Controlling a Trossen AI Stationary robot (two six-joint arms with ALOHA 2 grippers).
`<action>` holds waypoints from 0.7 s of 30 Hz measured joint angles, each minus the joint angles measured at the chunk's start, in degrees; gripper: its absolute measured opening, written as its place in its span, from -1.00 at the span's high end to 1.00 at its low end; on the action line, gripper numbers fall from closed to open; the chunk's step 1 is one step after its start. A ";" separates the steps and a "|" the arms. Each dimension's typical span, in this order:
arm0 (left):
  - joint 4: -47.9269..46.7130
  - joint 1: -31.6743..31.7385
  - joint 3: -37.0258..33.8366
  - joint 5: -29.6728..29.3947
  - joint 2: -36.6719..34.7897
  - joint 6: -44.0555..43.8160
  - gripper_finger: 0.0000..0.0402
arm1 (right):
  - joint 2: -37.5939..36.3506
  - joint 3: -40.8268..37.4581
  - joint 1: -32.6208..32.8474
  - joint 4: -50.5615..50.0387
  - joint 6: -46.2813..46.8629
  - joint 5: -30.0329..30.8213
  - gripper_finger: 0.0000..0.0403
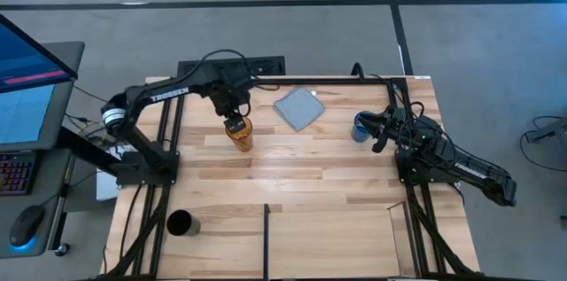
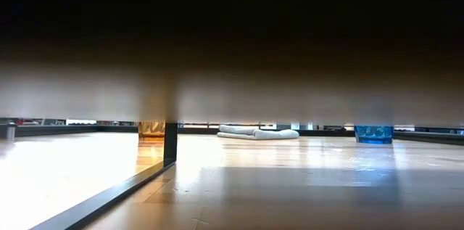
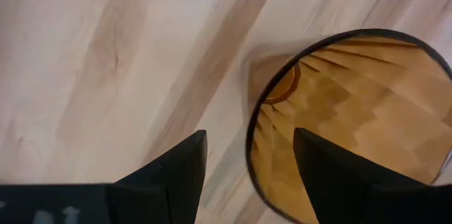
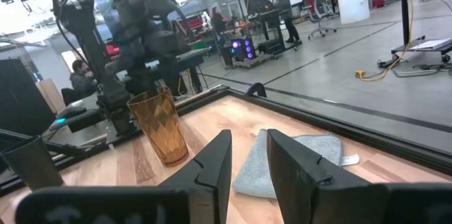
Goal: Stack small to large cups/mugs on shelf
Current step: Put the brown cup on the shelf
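Observation:
The amber tumbler [image 1: 240, 134] stands upright on its base on the table, left of the middle. My left gripper [image 3: 248, 133] hangs open over it, pointing down. One finger [image 3: 339, 174] stands over the tumbler's mouth and the other [image 3: 176, 174] outside its wall; I see no touch. The black cup [image 1: 180, 223] stands near the front left. The blue cup [image 1: 361, 128] stands at the right, just beside my right gripper [image 4: 247, 146], which rests level and open with nothing between its fingers. The shelf [image 1: 328, 241] is the near section between black divider bars.
A grey-blue cloth [image 1: 299, 108] lies folded at the far middle of the table. A black divider bar [image 1: 266, 237] runs toward the near edge, and black frame rails run along both sides. Bare wood lies between the tumbler and the shelf.

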 joint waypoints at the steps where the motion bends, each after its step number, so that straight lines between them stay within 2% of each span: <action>1: 0.01 -0.24 0.00 -0.35 0.31 0.14 -0.01 | 0.00 0.02 -0.02 0.02 0.00 0.00 0.44; 5: 0.01 -0.81 0.00 -1.74 1.26 2.95 0.00 | 0.00 0.02 -0.02 0.02 0.00 0.00 0.44; 8: 0.39 -0.81 0.04 -1.85 1.13 3.65 0.11 | 0.00 0.01 -0.02 0.02 0.00 0.00 0.44; 19: 1.90 -0.27 -2.15 -1.65 1.11 4.35 0.92 | 0.00 0.01 -0.01 0.02 0.00 0.00 0.44; 21: 1.74 -0.22 -2.37 -1.18 1.04 4.45 0.96 | 0.00 0.02 -0.01 0.02 0.00 0.00 0.44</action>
